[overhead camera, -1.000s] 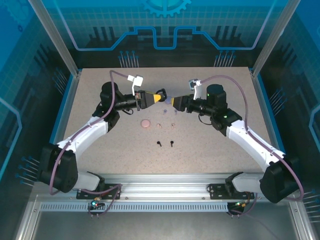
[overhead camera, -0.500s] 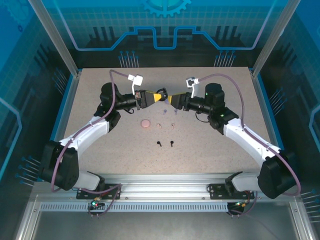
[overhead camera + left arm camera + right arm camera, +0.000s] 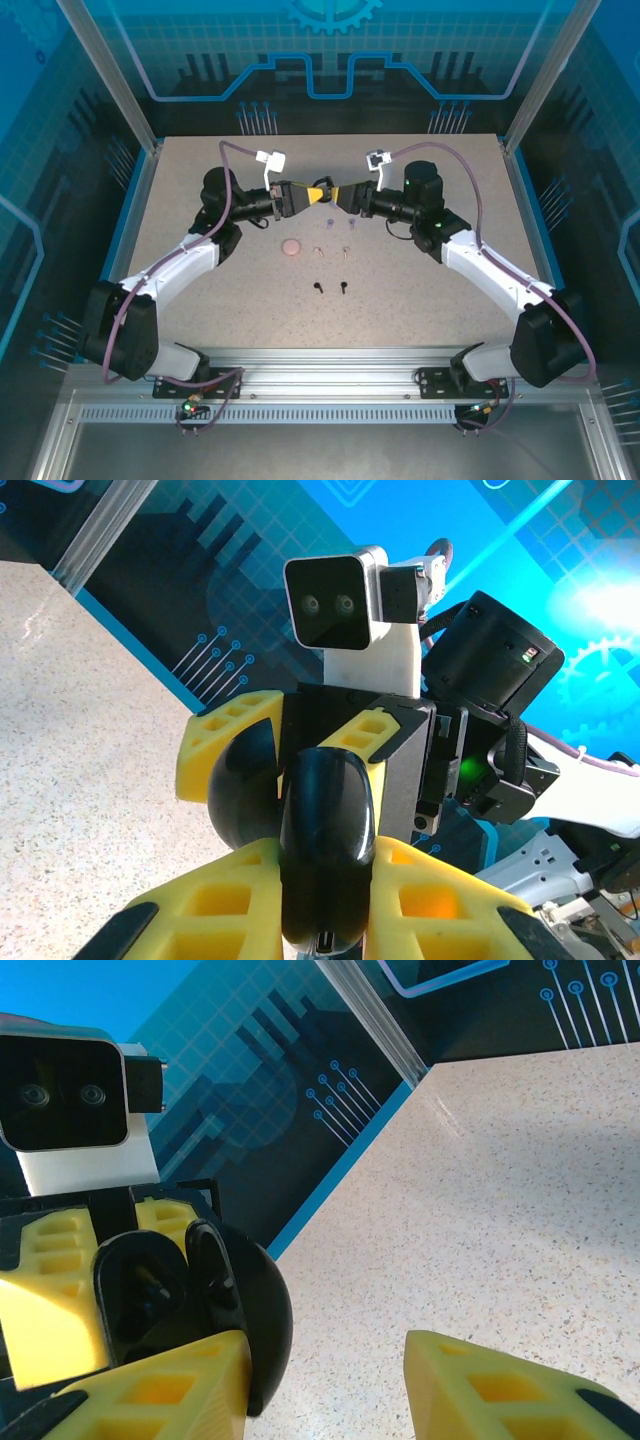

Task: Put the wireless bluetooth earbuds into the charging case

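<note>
My left gripper point(image 3: 320, 192) is shut on a black charging case point(image 3: 325, 820), held edge-on above the table with its lid point(image 3: 240, 795) swung open. My right gripper point(image 3: 345, 198) faces it, open; the lid's rim point(image 3: 250, 1310) lies against its left finger point(image 3: 150, 1390), and the right finger point(image 3: 500, 1390) stands well apart. The earbuds lie on the table below: two purple point(image 3: 328, 222) point(image 3: 350, 224), two pale pink point(image 3: 318, 251) point(image 3: 343, 251) and two black point(image 3: 319, 288) point(image 3: 342, 288).
A round pink case point(image 3: 291, 247) lies closed on the speckled table point(image 3: 420, 290), left of the pink earbuds. Blue walls and metal posts ring the table. Both arms reach in from the near rail.
My right gripper has moved left and up to the case held by my left gripper, and its jaws have narrowed a little. The left arm has stayed still.
</note>
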Robot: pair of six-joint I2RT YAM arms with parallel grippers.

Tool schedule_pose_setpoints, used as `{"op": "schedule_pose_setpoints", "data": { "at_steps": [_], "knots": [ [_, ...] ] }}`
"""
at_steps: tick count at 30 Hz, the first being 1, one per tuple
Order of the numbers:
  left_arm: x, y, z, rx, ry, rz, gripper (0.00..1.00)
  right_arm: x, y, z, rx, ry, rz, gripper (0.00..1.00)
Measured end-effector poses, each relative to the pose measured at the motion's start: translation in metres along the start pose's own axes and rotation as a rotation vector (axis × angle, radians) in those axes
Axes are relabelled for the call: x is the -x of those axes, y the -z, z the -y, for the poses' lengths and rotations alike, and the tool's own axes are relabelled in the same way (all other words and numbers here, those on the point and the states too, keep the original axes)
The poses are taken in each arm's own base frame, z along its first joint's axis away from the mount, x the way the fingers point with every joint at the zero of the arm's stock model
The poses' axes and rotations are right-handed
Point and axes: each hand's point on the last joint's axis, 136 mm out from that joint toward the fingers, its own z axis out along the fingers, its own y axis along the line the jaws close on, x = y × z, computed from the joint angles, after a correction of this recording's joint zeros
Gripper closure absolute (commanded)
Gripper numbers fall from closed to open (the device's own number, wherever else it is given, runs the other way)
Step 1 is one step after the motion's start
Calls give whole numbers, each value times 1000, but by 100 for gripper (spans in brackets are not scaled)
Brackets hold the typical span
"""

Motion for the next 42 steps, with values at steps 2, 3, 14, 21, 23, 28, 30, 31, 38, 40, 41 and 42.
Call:
{"op": "schedule_pose_setpoints", "data": {
  "at_steps": [2, 3, 14, 21, 23, 28, 30, 31, 38, 40, 41, 42],
  "knots": [
    [-1, 0, 0, -3, 0, -4, 100, -1, -1, 0, 1, 0, -2, 58],
    [-1, 0, 0, -4, 1, -6, 100, -1, -1, 0, 2, -2, -2, 59],
    [-3, -1, -6, 9, 14, -3, 99, -2, -4, -5, 21, -13, -12, 95],
    [-6, -5, -9, 17, 23, -6, 40, 1, -8, -4, 7, -17, -23, 100],
    [-11, -7, -12, 24, 26, -16, 35, 6, -8, -3, -10, -10, -22, 100],
    [-8, -6, -26, 78, 26, -28, 25, 18, -3, 4, -83, 11, -29, 100],
    [4, -5, -26, 98, -1, -26, 23, 26, 3, 11, -117, 22, -27, 100],
    [10, -4, -25, 105, -16, -23, 22, 29, 6, 14, -133, 26, -27, 100],
    [56, -5, -12, 140, -162, -29, 18, 50, 15, 36, -214, 100, -65, 100],
    [61, -8, -13, 147, -185, -52, 18, 48, 14, 37, -218, 138, -99, 100],
    [63, -10, -16, 153, -193, -67, 17, 47, 13, 38, -217, 159, -116, 100],
    [64, -12, -19, 157, -198, -83, 17, 46, 12, 39, -216, 183, -134, 100]
  ]
}}
